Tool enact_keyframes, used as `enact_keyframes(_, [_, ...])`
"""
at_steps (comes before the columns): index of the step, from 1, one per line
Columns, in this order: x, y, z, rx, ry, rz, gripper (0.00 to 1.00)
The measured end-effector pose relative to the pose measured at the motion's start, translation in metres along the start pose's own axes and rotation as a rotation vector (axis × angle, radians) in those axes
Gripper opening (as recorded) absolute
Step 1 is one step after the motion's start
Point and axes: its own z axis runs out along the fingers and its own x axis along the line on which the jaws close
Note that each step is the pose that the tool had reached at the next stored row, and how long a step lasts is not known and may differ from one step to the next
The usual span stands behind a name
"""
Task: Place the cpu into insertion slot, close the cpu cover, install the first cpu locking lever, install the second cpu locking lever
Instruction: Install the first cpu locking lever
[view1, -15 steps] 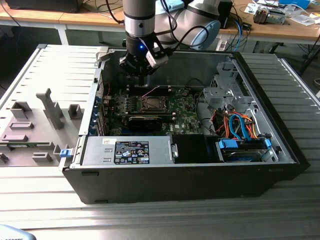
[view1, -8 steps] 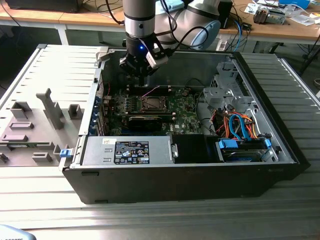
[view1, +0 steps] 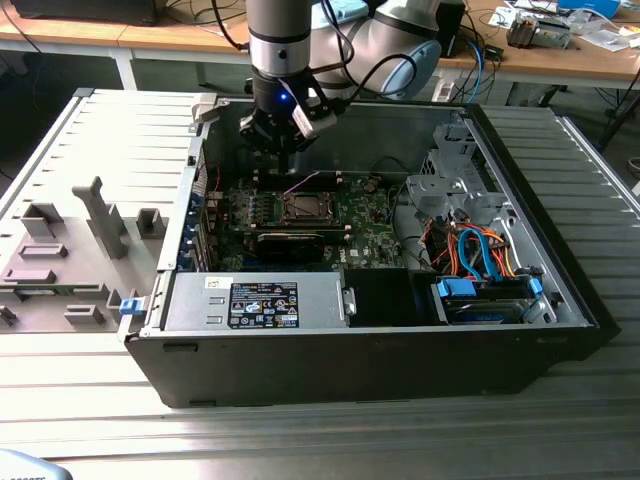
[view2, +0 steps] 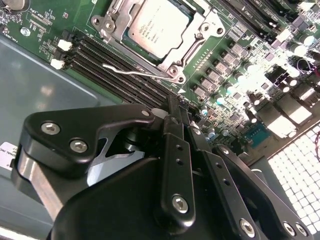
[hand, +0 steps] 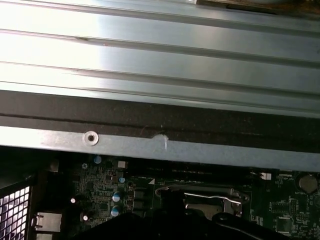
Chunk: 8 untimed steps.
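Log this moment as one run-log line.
cpu: seated in insertion slot | cpu cover: closed | gripper: fingers shut, empty, above motherboard

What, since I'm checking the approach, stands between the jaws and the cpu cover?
Nothing blocks it. In the second wrist view the gripper hangs over the memory slots beside the cpu cover; only a thin wire lever lies low between them.

One robot arm (view1: 283, 60) with one gripper (view1: 284, 150) hangs over one open computer case (view1: 370, 250). Inside lies one green circuit board (view1: 300, 215) with one insertion slot (view1: 303, 207) at its centre. In the second wrist view one cpu (view2: 158, 26) sits in that slot, with one bent wire lever (view2: 131, 71) at its seven o'clock. One power supply box (view1: 255, 300) lies at the board's six o'clock, and one grey tray (view1: 75, 240) at the case's nine o'clock.
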Motion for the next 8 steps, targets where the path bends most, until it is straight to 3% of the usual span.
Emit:
enact_keyframes(4, [-0.0006, 0.0019, 0.0030, 0.0009, 0.0003, 0.000, 0.11])
enact_keyframes(8, [-0.0057, 0.0013, 0.0078, 0.0137, 0.0014, 0.000, 0.11])
